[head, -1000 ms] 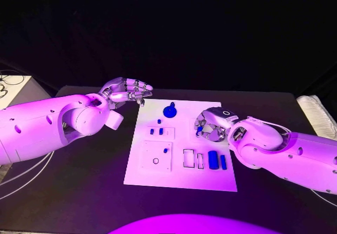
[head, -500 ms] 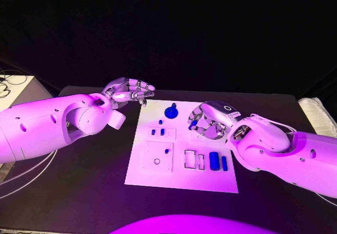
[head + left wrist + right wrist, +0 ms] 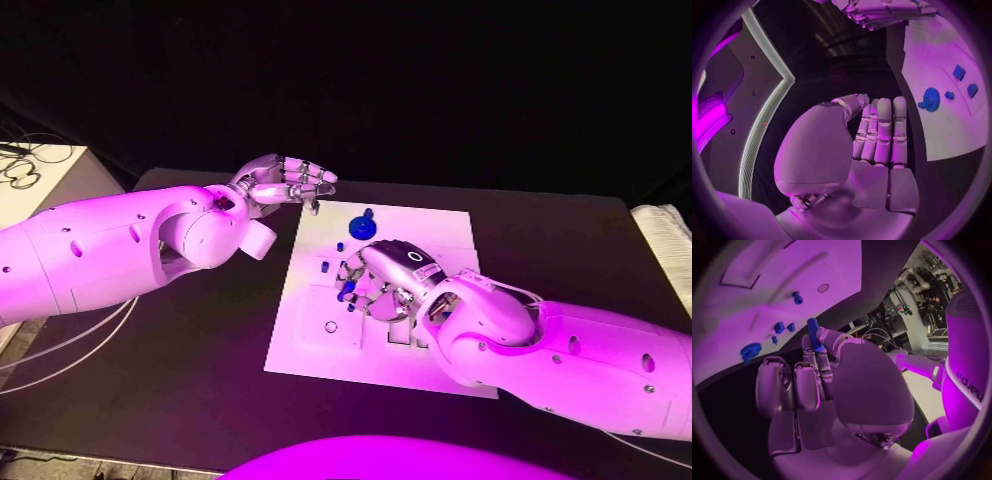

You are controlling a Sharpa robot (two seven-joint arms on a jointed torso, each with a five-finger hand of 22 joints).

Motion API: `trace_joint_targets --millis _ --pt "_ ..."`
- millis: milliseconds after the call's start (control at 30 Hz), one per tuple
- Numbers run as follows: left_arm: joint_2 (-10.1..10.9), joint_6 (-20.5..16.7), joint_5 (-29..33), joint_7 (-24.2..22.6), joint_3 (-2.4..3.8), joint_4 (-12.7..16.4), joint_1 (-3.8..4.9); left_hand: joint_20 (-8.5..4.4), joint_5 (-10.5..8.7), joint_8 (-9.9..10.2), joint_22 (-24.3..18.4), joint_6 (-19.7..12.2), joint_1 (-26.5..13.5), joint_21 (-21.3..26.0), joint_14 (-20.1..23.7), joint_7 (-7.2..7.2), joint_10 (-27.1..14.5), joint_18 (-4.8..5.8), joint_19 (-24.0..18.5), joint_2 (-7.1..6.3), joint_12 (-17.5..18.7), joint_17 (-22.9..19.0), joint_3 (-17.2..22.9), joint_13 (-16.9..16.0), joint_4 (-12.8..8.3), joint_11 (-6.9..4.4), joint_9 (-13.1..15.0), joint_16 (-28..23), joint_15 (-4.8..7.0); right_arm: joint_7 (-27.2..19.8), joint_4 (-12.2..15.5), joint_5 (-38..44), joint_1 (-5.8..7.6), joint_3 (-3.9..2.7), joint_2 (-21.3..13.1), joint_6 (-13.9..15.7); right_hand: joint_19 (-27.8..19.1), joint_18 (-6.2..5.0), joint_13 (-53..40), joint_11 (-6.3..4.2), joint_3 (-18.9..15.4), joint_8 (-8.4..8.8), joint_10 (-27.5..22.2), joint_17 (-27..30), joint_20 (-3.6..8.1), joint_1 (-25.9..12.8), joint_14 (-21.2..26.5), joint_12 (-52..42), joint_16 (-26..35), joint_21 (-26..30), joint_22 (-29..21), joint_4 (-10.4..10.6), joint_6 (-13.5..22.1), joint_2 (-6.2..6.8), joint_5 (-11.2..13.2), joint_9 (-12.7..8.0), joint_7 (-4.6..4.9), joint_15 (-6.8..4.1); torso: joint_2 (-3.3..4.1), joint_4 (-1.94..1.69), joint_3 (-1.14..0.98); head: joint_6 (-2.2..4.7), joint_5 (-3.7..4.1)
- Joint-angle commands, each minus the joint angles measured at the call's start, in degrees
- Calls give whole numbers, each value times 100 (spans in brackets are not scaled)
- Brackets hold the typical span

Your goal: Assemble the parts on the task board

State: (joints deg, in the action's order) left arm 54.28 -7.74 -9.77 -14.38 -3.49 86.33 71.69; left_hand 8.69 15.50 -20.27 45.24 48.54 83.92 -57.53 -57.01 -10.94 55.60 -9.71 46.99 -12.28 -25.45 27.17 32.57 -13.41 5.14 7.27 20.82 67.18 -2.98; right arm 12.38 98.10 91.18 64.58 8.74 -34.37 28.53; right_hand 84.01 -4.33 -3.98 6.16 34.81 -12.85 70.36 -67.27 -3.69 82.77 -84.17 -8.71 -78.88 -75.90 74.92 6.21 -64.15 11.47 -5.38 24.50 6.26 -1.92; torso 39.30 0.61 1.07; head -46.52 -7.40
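My right hand [image 3: 387, 283] mid-frame pinching a blue peg [image 3: 813, 333], covering task board [image 3: 433, 240] slots (contents unclear), left hand [image 3: 283, 181] curled empty, upper left.

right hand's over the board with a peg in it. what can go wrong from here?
1. The right hand holds the blue peg at its fingertips only; it may slip or tilt before insertion.
2. That hand hangs over the small blue parts on the white board; lowering could knock them.
3. The left hand hovers off the board, so the board may shift under pressure.
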Motion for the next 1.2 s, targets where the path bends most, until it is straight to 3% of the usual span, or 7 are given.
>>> trace_joint_targets --millis 33,333,567,1200 --pt "-28 73 47 -51 4 28 3 -2 5 -31 -8 -31 -14 37 3 -18 -35 -84 5 28 -33 -4 -10 8 18 -6 -7 -25 -14 -192 -104 31 -141 20 172 -16 119 97 -335 -386 240 -12 429 13 21 -8 -149 -10 -2 17 316 -226 23 -68 -15 0 31 -30 8 12 -6 -22 -53" --pt "-38 81 48 -38 4 45 3 -1 3 -36 -12 -36 -19 43 2 -17 -41 -85 7 30 -41 -2 -12 9 20 -7 -13 -24 -14 -168 -340 148 -320 52 407 -210 116 96 -341 -383 251 -14 427 25 20 -17 -146 -4 4 22 313 -244 29 -68 -14 7 34 -28 2 10 -5 -62 -75" --pt "-35 89 48 -25 4 46 3 -1 3 -36 -12 -36 -19 43 2 -17 -41 -85 7 30 -41 -2 -12 9 20 -7 -13 -24 -14 -110 -409 178 -341 71 459 -349 114 95 -343 -382 255 -14 426 23 19 -21 -146 -2 3 28 309 -250 31 -68 -14 10 35 -27 3 18 -11 -109 -82" --pt "-18 94 48 -4 4 43 4 0 3 -38 -14 -37 -22 45 1 -17 -44 -85 8 31 -44 -2 -12 9 21 -7 -15 -23 -14 -15 -435 308 -363 105 475 -541 115 96 -352 -378 274 -17 427 21 17 -37 -146 5 2 22 315 -274 38 -76 -14 21 38 -25 2 10 -11 -136 -89"
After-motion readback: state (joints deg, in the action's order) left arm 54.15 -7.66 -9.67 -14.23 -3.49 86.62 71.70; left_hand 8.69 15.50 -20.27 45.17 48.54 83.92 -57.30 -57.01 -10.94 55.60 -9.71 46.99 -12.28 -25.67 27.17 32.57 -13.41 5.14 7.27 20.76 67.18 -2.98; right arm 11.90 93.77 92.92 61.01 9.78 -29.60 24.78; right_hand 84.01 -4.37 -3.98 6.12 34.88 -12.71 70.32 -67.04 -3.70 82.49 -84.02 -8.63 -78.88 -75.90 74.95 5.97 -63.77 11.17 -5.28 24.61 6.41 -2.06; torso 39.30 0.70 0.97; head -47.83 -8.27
